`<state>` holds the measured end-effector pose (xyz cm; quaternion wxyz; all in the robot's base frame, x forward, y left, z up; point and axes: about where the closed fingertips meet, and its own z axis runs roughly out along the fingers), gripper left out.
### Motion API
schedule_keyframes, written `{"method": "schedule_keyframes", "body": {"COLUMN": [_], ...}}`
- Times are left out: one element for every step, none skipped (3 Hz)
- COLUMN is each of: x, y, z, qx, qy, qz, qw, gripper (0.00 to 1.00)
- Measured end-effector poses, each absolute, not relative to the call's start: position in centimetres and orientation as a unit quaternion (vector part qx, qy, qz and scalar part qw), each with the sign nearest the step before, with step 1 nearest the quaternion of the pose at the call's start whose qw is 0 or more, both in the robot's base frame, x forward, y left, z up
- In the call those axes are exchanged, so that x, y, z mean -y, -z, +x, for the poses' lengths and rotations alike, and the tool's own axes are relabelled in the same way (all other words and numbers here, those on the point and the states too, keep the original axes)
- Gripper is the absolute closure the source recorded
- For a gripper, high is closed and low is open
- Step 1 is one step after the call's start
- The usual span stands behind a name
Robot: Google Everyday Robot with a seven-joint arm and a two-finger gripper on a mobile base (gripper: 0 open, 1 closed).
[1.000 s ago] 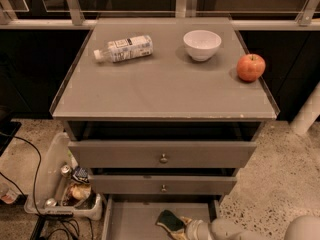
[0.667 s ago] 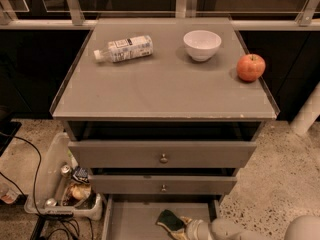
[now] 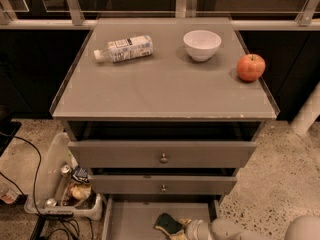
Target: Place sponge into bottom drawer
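The bottom drawer [image 3: 135,221] is pulled open at the foot of the grey cabinet, its flat grey floor showing. The sponge [image 3: 169,225], dark green on top with pale yellow foam at its edge, is inside the drawer near its right half, close to the floor. My gripper [image 3: 181,228] reaches in from the lower right, at the sponge's right end. The pale arm [image 3: 235,230] runs off the bottom right corner.
On the cabinet top lie a plastic bottle [image 3: 124,49] on its side, a white bowl [image 3: 202,44] and a red apple [image 3: 251,67]. Two upper drawers with round knobs [image 3: 163,158] stand slightly ajar. A bin of cans [image 3: 67,189] and cables sit on the floor at left.
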<state>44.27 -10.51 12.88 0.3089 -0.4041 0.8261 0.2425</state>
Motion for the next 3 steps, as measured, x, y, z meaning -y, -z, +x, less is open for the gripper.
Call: {"method": "schedule_keyframes", "body": {"x": [10.51,10.51,10.51], "y": [-12.88,-12.88,-12.88], "z": [44.27,44.27,44.27], "qx": [-0.826,-0.826,-0.826], "qy": [-0.243,-0.243,-0.243], "qz": [-0.404,-0.404,-0.404], "qw": [0.309,0.309,0.309], "gripper": [0.12,0.0,0.0]}}
